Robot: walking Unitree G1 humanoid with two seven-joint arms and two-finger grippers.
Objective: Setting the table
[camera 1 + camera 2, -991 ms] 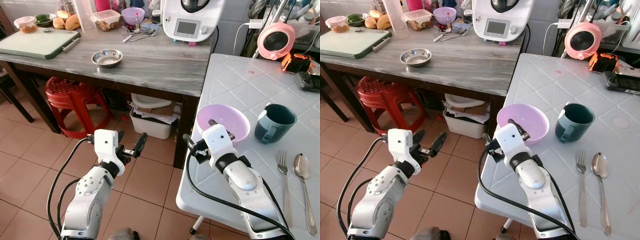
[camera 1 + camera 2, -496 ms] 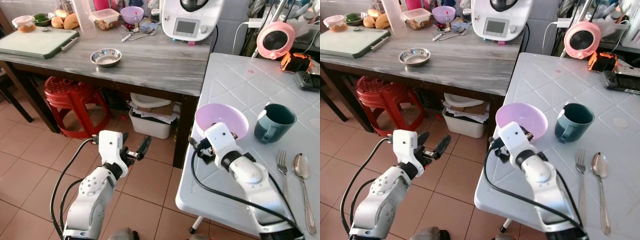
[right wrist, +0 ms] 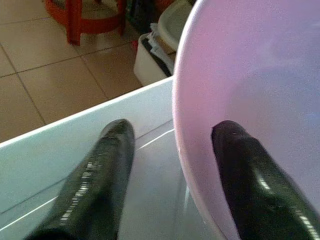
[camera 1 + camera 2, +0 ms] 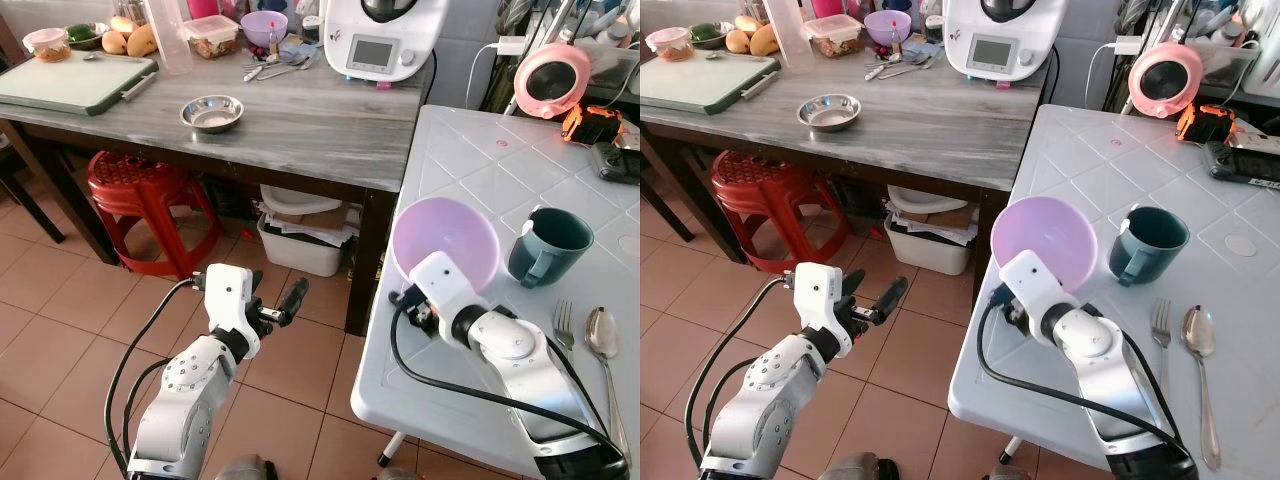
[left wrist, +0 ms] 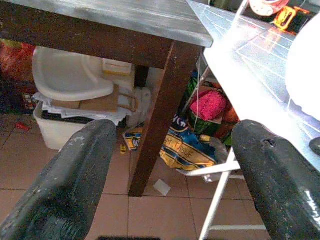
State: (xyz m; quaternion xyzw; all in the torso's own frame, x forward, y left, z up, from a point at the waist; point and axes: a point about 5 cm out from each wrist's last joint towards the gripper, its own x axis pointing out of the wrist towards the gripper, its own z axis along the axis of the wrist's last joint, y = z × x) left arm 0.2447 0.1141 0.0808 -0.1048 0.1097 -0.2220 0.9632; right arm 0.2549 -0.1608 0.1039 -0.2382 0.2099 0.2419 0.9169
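Note:
A purple bowl [image 4: 445, 235] stands tipped up at the near left corner of the white table [image 4: 470, 160], its hollow facing me. My right gripper [image 3: 173, 127] is open around the purple bowl's rim, one finger [image 3: 240, 175] inside and the other [image 3: 95, 180] under the outside. To the bowl's right stand a teal mug [image 4: 548, 245], a fork [image 4: 567, 350] and a spoon [image 4: 603, 340]. My left gripper [image 4: 872, 290] hangs open over the tiled floor, left of the table, with nothing between its fingers.
A grey wooden table [image 4: 300, 120] adjoins at the left with a steel bowl [image 4: 212, 113], a green board [image 4: 70, 85] and a white appliance [image 4: 375, 40]. Beneath it stand a red stool [image 4: 140, 190] and a white bin [image 4: 300, 250].
The purple bowl has gone from lying flat to tipped up on its edge at my right gripper. My left arm has drifted slightly down and to the right.

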